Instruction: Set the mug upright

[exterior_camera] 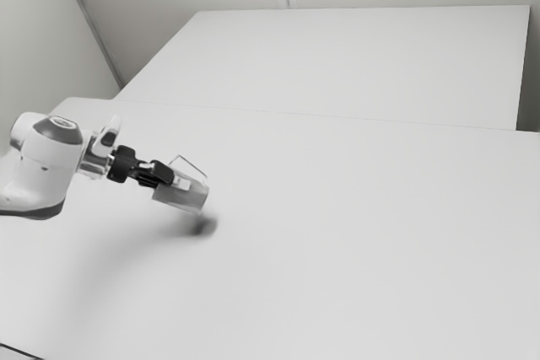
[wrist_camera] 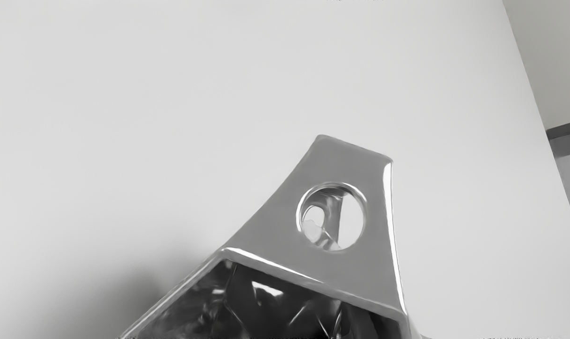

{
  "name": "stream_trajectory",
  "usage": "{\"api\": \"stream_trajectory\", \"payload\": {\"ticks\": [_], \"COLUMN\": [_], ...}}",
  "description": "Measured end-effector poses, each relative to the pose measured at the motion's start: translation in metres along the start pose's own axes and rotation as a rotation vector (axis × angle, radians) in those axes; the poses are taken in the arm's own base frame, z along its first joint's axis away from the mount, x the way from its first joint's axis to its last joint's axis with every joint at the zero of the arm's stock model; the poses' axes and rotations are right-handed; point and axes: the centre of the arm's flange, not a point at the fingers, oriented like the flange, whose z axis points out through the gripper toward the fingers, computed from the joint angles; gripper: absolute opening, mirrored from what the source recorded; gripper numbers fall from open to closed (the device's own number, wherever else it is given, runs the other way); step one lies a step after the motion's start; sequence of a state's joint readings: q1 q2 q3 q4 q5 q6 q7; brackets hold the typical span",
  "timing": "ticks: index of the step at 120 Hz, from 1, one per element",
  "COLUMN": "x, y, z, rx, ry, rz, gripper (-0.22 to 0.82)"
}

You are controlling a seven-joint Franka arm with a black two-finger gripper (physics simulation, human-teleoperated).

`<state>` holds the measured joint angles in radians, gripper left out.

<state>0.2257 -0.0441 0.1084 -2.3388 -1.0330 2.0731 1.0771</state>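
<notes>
We had the mug (exterior_camera: 190, 198) gripped in our gripper (exterior_camera: 180, 181), tilted above the table (exterior_camera: 337, 233), where letting go before it sat flat could have toppled it sideways.

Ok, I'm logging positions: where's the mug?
In the exterior view's left half, the mug is tilted at the tip of the tool, above a dark shadow.

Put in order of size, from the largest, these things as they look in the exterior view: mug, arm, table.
1. Table
2. Arm
3. Mug, clearly smallest there
</notes>
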Motion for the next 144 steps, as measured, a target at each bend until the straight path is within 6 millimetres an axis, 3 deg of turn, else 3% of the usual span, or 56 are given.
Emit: {"api": "stream_trajectory", "payload": {"ticks": [34,55,75,97,144], "x": [0.051,0.062,0.061,0.058,0.026], "y": [0.068,0.107,0.129,0.148,0.137], "z": [0.012,0.019,0.024,0.034,0.061], "rx": [0.134,0.282,0.418,0.553,0.715], "ry": [-0.198,-0.338,-0.412,-0.449,-0.394], "rz": [0.209,0.274,0.26,0.225,0.092], "gripper": [-0.18,-0.18,-0.18,-0.18,-0.18]}}
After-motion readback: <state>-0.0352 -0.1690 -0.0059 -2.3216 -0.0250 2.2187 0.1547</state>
